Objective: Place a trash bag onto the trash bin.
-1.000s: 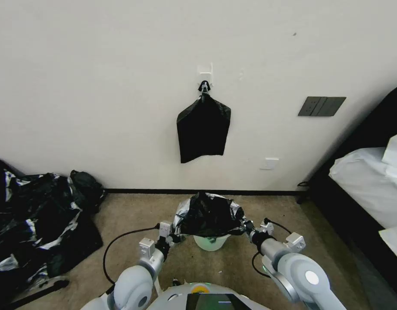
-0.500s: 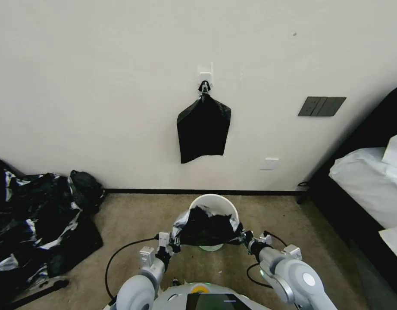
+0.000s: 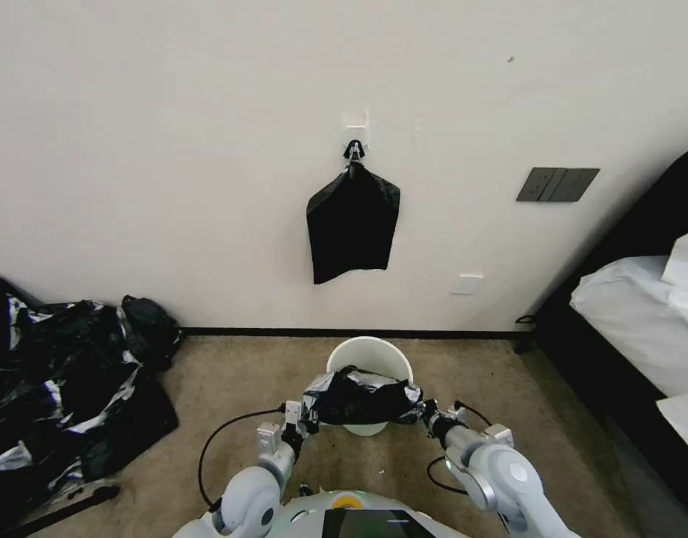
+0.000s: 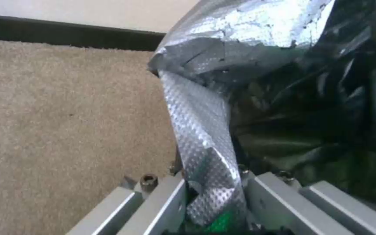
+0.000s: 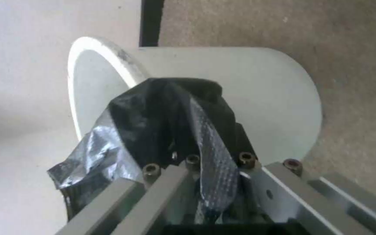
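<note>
stretching the trash bag (image 3: pixel 362 400) before the trash bin (image 3: pixel 370 355), both arms' jaws pinch its ends.

You have one trash bag (image 3: pixel 362 398) and one trash bin (image 3: pixel 370 356). Two grippers, the left gripper (image 3: pixel 305 423) and the right gripper (image 3: pixel 424 415), each pinch it.

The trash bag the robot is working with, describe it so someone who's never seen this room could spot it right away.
Start at the wall ahead, drop to the carpet, and find the white trash bin. The trash bag is stretched across the bin's near side between the left gripper and right gripper. Unlike the flat black bundle on the wall hook or the big black heap at left, it is gripper-held, with silvery wrinkles.
</note>
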Tool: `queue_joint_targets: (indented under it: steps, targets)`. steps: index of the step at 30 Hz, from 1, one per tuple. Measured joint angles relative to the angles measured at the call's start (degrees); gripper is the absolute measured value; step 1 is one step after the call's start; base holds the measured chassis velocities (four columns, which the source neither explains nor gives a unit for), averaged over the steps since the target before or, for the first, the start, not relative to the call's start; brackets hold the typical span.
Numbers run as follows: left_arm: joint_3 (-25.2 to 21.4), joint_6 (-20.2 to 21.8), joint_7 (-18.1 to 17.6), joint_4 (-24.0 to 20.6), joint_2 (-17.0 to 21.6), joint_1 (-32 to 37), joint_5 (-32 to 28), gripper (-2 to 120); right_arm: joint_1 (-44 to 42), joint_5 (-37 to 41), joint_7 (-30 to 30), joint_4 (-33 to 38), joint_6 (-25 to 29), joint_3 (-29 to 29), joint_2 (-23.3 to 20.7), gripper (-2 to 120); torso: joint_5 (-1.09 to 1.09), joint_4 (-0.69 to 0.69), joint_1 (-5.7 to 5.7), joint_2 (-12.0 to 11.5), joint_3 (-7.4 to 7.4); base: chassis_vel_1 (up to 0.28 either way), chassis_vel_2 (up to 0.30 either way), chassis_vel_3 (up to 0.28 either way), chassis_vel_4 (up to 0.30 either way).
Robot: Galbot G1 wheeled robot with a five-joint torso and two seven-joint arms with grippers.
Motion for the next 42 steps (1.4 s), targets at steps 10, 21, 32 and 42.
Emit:
queue_joint_targets:
  steps: [10,21,32,42]
  targets:
    - [1.69,-1.19,2.89,5.37,-3.05,-3.66,2.34,0,2.97,-0.73,-2.34,-5.52,-1.25,-0.12,0.07,0,0.00,0.00,0.00,0.00,0.00,0.000,0.000,0.000,0.000]
    - [1.73,-2.05,5.02,10.60,-4.48,-6.88,2.64,0,5.22,-3.14,-6.09,-9.81,-2.88,-0.89,1.88,0,0.00,0.00,0.00,0.00,0.00,0.000,0.000,0.000,0.000]
    - [2.38,-3.53,6.95,15.16,-7.26,-8.79,4.13,0,8.16,-6.07,-7.51,-14.21,-5.01,-1.70,3.57,0,-0.01,0.00,0.00,0.00,0.00,0.000,0.000,0.000,0.000]
    - [2.31,-5.21,7.97,17.81,-8.59,-9.77,5.97,0,6.87,-8.67,-9.28,-13.92,-6.99,-1.47,4.15,6,0.01,0.01,0.00,0.00,0.00,0.000,0.000,0.000,0.000]
